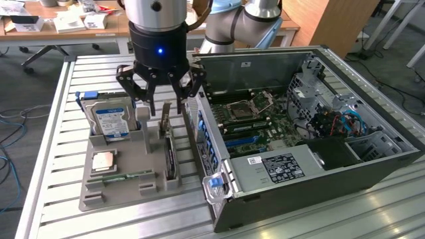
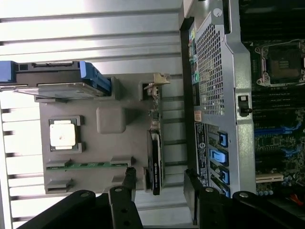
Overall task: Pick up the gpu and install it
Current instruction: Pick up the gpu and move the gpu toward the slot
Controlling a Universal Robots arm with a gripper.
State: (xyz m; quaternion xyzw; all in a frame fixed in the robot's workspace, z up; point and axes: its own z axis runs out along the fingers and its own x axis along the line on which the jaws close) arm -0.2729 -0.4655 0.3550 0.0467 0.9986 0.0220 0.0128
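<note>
Exterior view: black claw (image 1: pixel 159 107) hangs wide open and empty over the thin dark gpu card (image 1: pixel 169 149). The card stands on edge in a grey holder tray (image 1: pixel 133 159), between the silver blue-labelled hard drive (image 1: pixel 111 119) and the open black computer case (image 1: pixel 299 124), on the slatted tabletop (image 1: pixel 53 149).
</note>
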